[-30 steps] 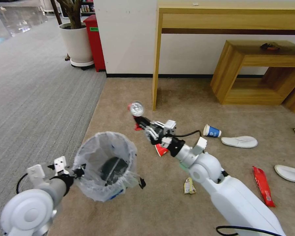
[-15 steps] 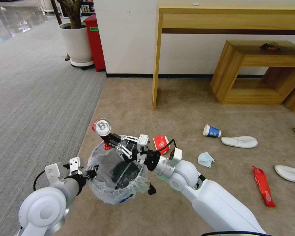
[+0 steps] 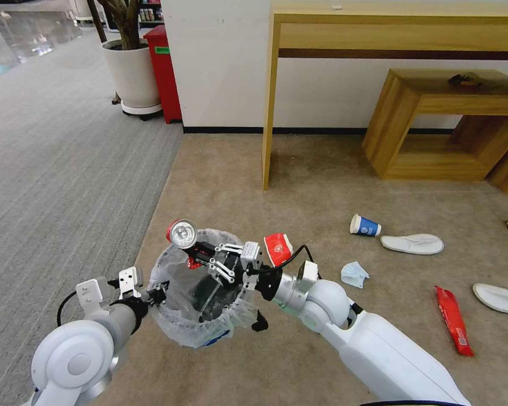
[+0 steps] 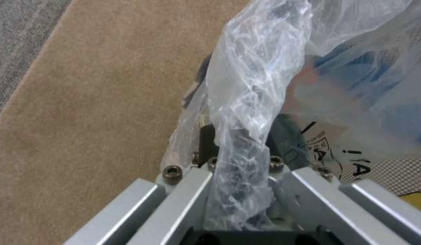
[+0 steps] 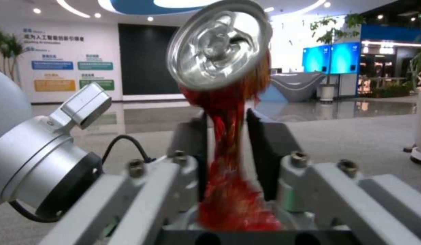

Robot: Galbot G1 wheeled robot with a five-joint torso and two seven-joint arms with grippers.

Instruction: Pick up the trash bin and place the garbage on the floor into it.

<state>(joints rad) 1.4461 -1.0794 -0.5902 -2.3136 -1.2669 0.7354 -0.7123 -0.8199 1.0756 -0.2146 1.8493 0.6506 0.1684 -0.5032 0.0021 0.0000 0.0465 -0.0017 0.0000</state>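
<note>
In the head view the left claw (image 3: 152, 294) pinches the bag-lined rim of the trash bin (image 3: 202, 287) and holds it up off the floor (image 3: 322, 186), while the right claw (image 3: 200, 254) hangs over the bin's mouth, clamped on a crushed red can (image 3: 182, 233). To do this drop well, I judge the can should sit squarely above the opening before the claw lets go, since its silver end leans toward the far rim, and the bin should be kept level. Other garbage lies on the tan carpet: a red cup (image 3: 278, 248) just beside the bin, a blue cup (image 3: 364, 225), a face mask (image 3: 354, 274), a red wrapper (image 3: 453, 320) and two white slippers (image 3: 412, 243). A wooden bench (image 3: 401, 34) stands against the white wall, grey striped carpet lies to the left, and a potted plant (image 3: 131, 67) stands farther off. In the left wrist view the left claw (image 4: 240, 149) grips crinkled plastic bag (image 4: 256, 88) over the carpet. In the right wrist view the right claw (image 5: 226, 136) squeezes the can's (image 5: 219, 51) flattened waist, with a bright lobby and screens behind.
</note>
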